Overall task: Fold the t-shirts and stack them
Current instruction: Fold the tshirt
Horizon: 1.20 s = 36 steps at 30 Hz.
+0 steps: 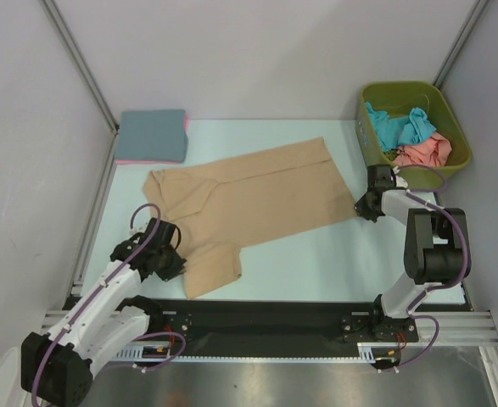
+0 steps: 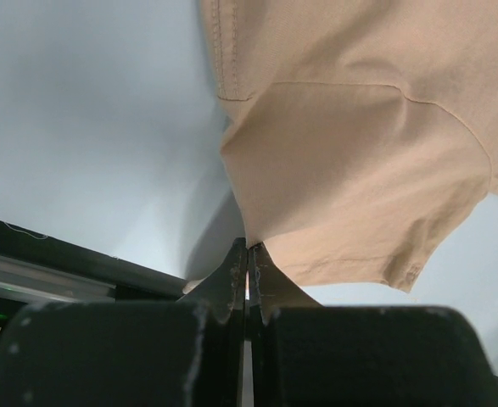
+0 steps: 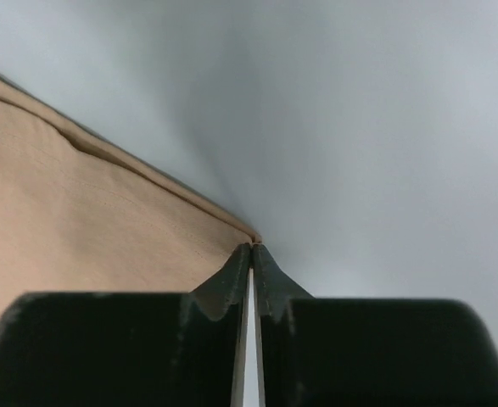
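The tan t-shirt (image 1: 249, 199) lies spread across the middle of the table, its hem end at the right and its sleeves at the left. My left gripper (image 1: 177, 259) is shut on the near sleeve's edge; the left wrist view shows the tan cloth (image 2: 359, 161) pinched at the fingertips. My right gripper (image 1: 360, 206) is shut on the shirt's near right hem corner, which shows in the right wrist view (image 3: 104, 220). A folded slate blue t-shirt (image 1: 152, 135) lies on a pink one at the back left. Teal (image 1: 400, 125) and salmon (image 1: 424, 152) t-shirts sit crumpled in the bin.
The olive-green plastic bin (image 1: 449, 108) stands at the back right, just behind my right arm. Grey walls with metal struts enclose the table. A black rail (image 1: 257, 318) runs along the near edge between the arm bases.
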{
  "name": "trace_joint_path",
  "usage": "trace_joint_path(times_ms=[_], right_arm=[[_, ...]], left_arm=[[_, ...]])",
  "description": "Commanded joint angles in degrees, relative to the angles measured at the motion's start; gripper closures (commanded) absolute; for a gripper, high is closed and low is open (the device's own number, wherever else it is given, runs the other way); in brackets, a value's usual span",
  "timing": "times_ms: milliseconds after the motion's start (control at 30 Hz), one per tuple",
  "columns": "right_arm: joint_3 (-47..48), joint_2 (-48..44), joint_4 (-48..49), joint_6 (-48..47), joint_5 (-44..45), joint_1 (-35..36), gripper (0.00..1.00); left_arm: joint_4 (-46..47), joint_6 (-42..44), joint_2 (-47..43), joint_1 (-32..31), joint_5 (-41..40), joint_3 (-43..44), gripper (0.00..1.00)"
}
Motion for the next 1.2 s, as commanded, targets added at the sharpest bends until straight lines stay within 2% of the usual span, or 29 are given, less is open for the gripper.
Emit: trace_joint_path(times_ms=[0,33,367,533,733,867,1167], right_arm=[[-0.1,0.7,2.4,-1.6,2.2,-0.1,0.97],[-0.2,0.1,2.3,-2.3,2.1,0.0,1.00],[0.1,-7.5,-1.8,-7.1,4.4,4.4,1.00],[1.9,-7.9,-2.3,-8.1,5.1,4.8,1.00],[7.7,-4.1,-3.3,-11.7,4.0,5.6,1.00],[15.5,0.2,-4.2,-15.0,3.3,6.4,1.00],[29.4,12.4,-5.8,-18.6,0.4,7.0,1.00]], left_arm=[[-1.3,1.7,-1.7,-0.1,-1.9,2.7,1.00],[-1.4,2.0,-1.7,-0.1,-1.9,2.9,1.00],[-2.0,7.2,0.7,-0.1,-4.9,10.4,1.00],[-0.4,9.1,4.0,-0.1,-5.0,13.1,1.00],[-0.9,11.1,6.3,0.1,-7.6,17.6,1.00],[-0.2,14.1,9.2,3.1,-8.2,22.4,1.00],[5.6,19.1,21.8,9.2,-8.1,33.2,1.00]])
